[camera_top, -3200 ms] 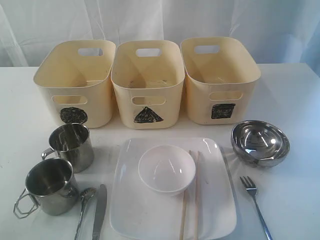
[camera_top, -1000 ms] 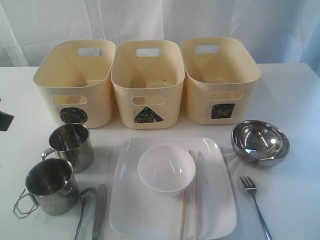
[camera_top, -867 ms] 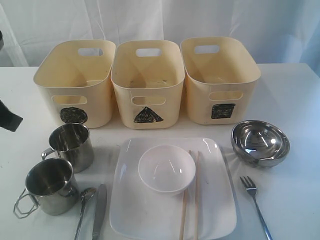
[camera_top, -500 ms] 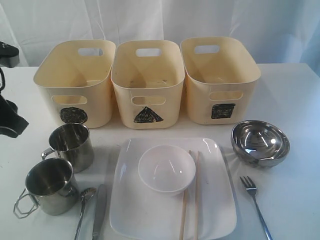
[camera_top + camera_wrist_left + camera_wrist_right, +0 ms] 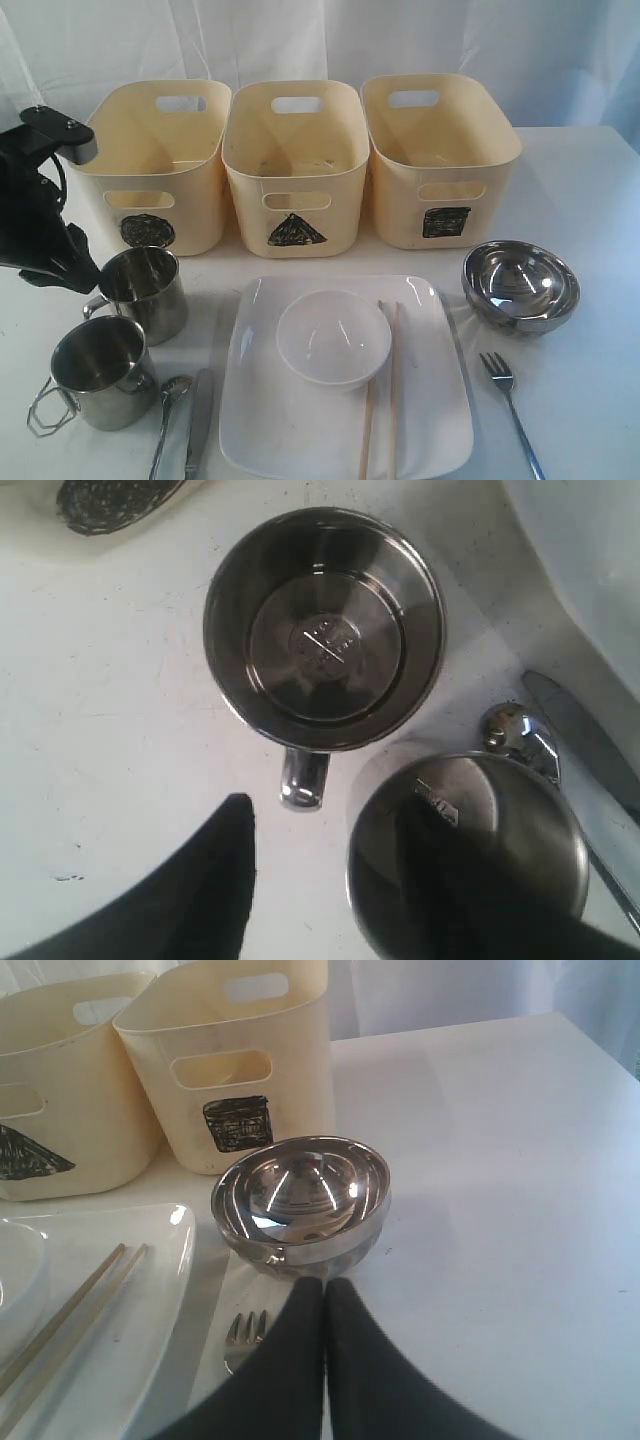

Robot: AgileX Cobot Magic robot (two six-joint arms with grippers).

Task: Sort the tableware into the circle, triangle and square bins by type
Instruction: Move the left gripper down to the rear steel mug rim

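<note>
**Exterior view, then the wrists: tableware laid out before three marked tubs**

Exterior view: the only markings are black scribbles on the cream tubs, which stand in a row: circle tub [image 5: 185, 212], triangle tub [image 5: 342, 215], square tub [image 5: 398, 215]. The white table [image 5: 590, 190] is backed by a white curtain [image 5: 330, 40]. In front of the tubs are the rear mug [image 5: 145, 292], front mug [image 5: 100, 372], spoon [image 5: 170, 400] and knife [image 5: 200, 420]. The square plate [image 5: 430, 420] carries the small white bowl [image 5: 333, 338] and the chopsticks [image 5: 390, 400]. To its right lie the steel bowl [image 5: 520, 285] and fork [image 5: 510, 400]. The picture's lower edge cuts off the cutlery. The left arm [image 5: 40, 230] hangs beside the rear mug, its fingertips unclear.

Left wrist view: the left gripper [image 5: 320, 825] has its fingers spread and holds nothing, above the table by the rear mug's handle. One finger hides part of the front mug. A stamp on the rear mug's base is too small to read.

Right wrist view: the right gripper [image 5: 323, 1295] has its fingers pressed together, with nothing between them, just before the steel bowl. The fork is half hidden.
</note>
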